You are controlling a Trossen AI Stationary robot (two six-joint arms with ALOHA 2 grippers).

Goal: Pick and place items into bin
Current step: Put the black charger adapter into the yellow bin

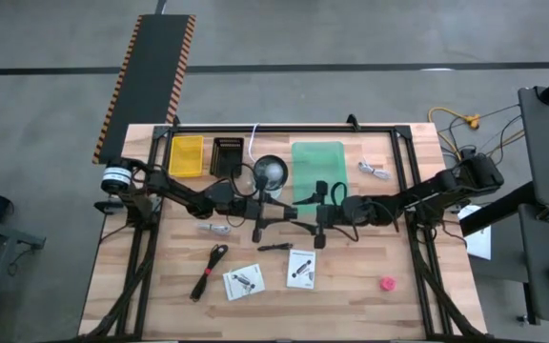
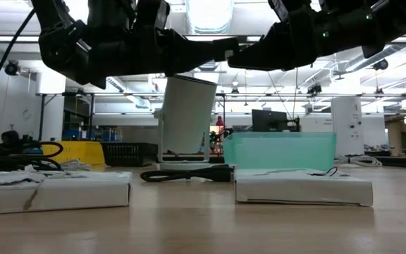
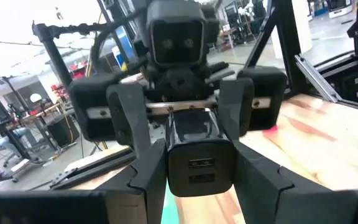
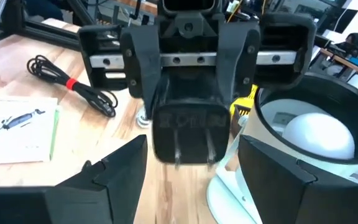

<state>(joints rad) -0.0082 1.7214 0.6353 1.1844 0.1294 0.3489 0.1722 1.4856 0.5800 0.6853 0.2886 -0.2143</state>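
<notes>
A handover between the two arms looks to be in hand above the middle of the table (image 1: 160,286). The left gripper (image 4: 188,93) has its fingers pinched on a black plug adapter (image 4: 188,127), prongs pointing sideways at the right gripper, as the right wrist view shows head-on. The right gripper (image 3: 185,109) faces it with its fingers spread on either side of the adapter, not gripping it. The green bin (image 1: 317,170) lies just behind both sets of fingers, and a white cup-shaped lamp (image 1: 269,171) stands beside it. The other items lie on the table below and in front of the fingers: two white packets (image 1: 301,270), a black cable (image 1: 208,272), a small bundled black cable (image 1: 274,246), bundled white-grey cables (image 1: 374,171) and, far to the right, a red knob (image 1: 387,283). Next, the right gripper would likely need to close on the adapter and the left one let go, so that the right arm can carry it over the green bin.
</notes>
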